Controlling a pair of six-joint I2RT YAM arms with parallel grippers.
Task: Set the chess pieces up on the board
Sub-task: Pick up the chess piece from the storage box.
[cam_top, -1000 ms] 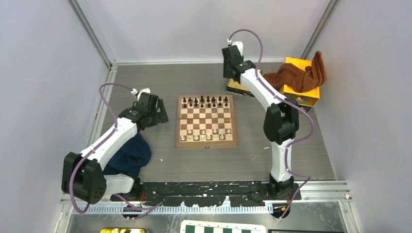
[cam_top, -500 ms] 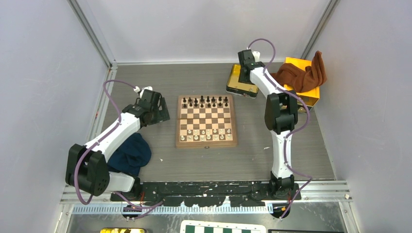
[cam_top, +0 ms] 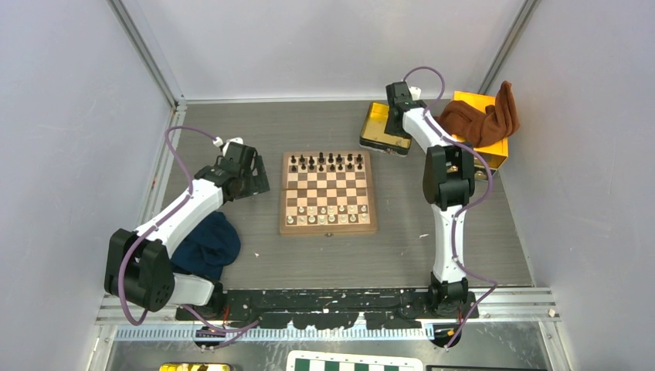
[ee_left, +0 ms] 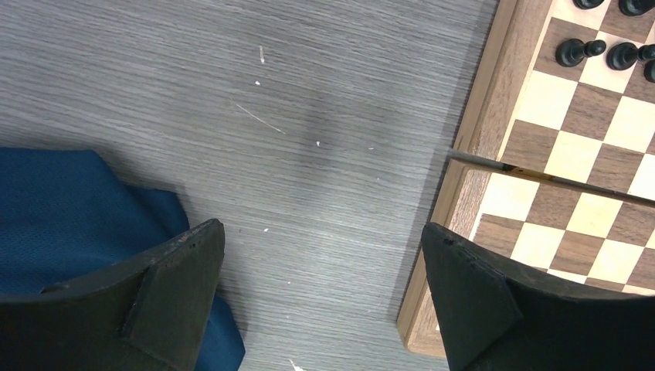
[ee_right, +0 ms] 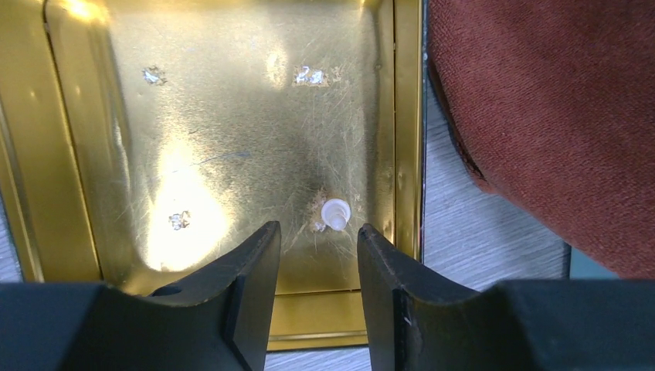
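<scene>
We find the right gripper, jaws part-spread and empty, poised by a white pawn lying in the gold tray beside its rim, far right of the board, left gripper spread wide; a narrow, off-centre closure could skid the pawn away.

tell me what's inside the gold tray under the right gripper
One cream-white chess piece lies in the tray near one side rim, just ahead of the right gripper. The rest visible is bare scuffed metal; the nearest strip is hidden behind the fingers.
</scene>
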